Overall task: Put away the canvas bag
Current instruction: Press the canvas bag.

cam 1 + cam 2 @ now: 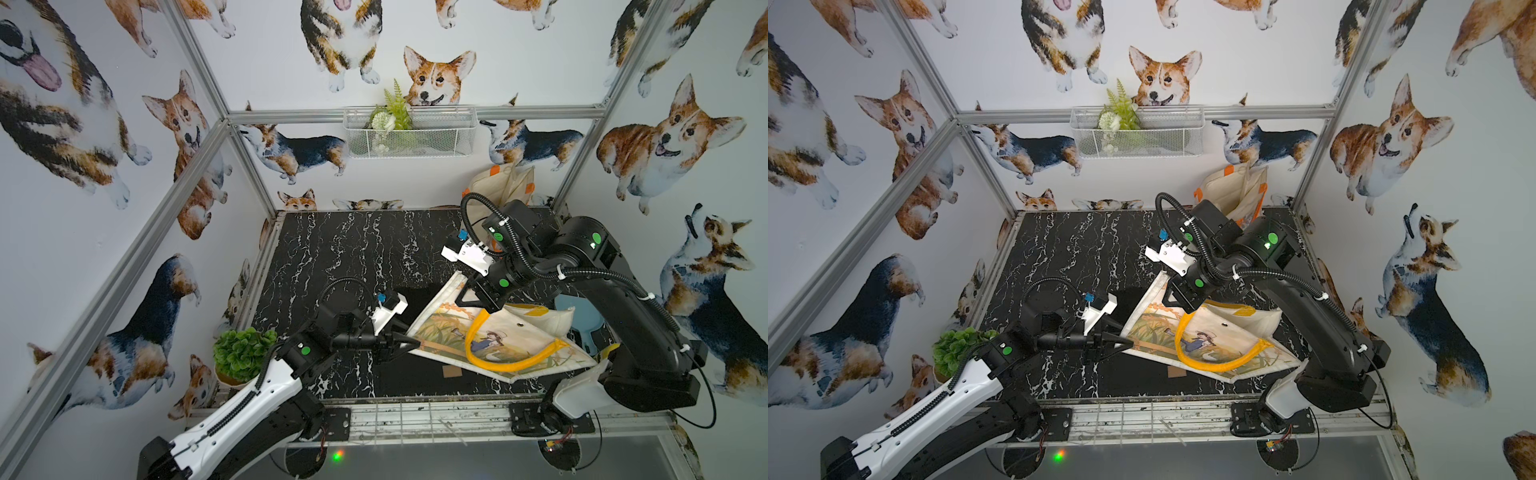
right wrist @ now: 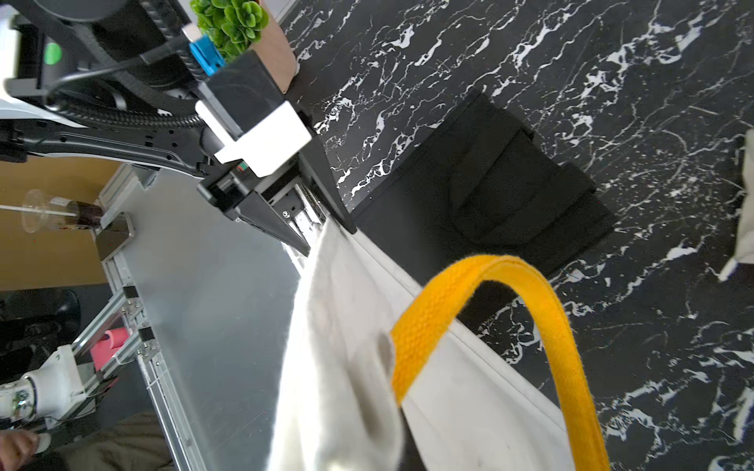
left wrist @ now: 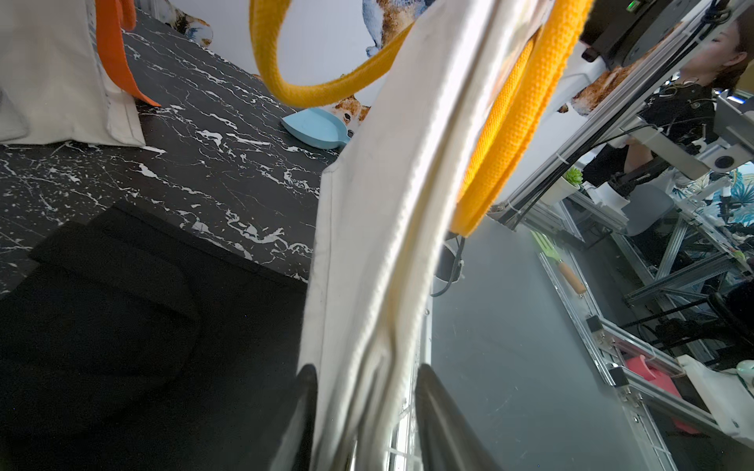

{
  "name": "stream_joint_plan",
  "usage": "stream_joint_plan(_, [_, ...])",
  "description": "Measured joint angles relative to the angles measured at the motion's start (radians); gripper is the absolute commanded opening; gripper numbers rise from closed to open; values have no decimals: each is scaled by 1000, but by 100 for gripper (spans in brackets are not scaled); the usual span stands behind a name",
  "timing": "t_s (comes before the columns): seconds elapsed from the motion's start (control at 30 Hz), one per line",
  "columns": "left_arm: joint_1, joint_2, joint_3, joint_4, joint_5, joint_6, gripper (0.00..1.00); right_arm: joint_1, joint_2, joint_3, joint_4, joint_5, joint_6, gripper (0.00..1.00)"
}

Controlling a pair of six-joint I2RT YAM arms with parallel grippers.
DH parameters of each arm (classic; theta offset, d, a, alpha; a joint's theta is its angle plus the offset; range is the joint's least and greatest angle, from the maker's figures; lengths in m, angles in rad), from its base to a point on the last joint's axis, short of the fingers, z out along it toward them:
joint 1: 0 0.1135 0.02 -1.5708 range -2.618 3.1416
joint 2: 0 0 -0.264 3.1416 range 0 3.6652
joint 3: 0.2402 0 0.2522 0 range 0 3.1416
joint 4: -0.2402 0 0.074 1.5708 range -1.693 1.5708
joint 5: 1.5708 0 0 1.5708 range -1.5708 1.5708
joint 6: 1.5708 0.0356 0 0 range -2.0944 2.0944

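Note:
The canvas bag (image 1: 511, 345) (image 1: 1221, 345) is cream with a printed picture and yellow handles (image 1: 478, 353). It hangs tilted above the black marble table (image 1: 332, 257) at the front right. My right gripper (image 1: 467, 293) (image 1: 1170, 296) is shut on its upper corner; the right wrist view shows the fabric (image 2: 347, 367), a handle, the table and my left gripper, not its own fingers. My left gripper (image 1: 409, 344) (image 1: 1126, 343) (image 3: 366, 367) is at the bag's left corner, jaws open, with the folded edge (image 3: 379, 244) running between them and a gap beside one finger.
A folded black cloth (image 1: 415, 297) lies on the table under the bag. Another cream bag with orange handles (image 1: 503, 183) stands at the back right. A blue dustpan (image 1: 582, 324) sits behind the right arm. A potted plant (image 1: 243, 353) stands front left, and a wire basket (image 1: 409, 133) hangs on the back wall.

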Motion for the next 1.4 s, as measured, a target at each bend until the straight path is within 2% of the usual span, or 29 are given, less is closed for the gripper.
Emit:
stream_joint_plan(0.07, [0,13,5,5,3,-6,46,0,1,2,16,-28,2,0])
stream_joint_plan(0.13, [-2,24,10,6,6,-6,21,0,4,7,34,-54,12,0])
stream_joint_plan(0.17, [-3,29,13,6,11,-10,1,0,6,10,41,-63,19,0])
stream_joint_plan(0.2, [-3,33,14,8,17,-8,0,0,7,14,40,-69,19,0])
stream_joint_plan(0.67, [-50,5,19,13,28,29,0,3,5,47,29,19,18,0])
stream_joint_plan(0.73, [-51,7,19,16,26,27,27,3,5,44,29,21,16,0])
stream_joint_plan(0.87, [-55,31,61,-3,21,-7,48,22,12,8,29,55,14,0])
stream_joint_plan(0.93, [-58,47,109,7,24,-24,52,72,24,-32,30,65,14,0])
stream_joint_plan(1.07, [-60,109,215,43,48,-44,52,133,26,-114,52,61,25,0])
stream_joint_plan(1.23, [-70,195,312,46,82,-63,45,154,11,-180,106,53,84,0])
stream_joint_plan(1.4, [-81,261,332,63,114,-26,19,154,9,-175,70,63,134,0])
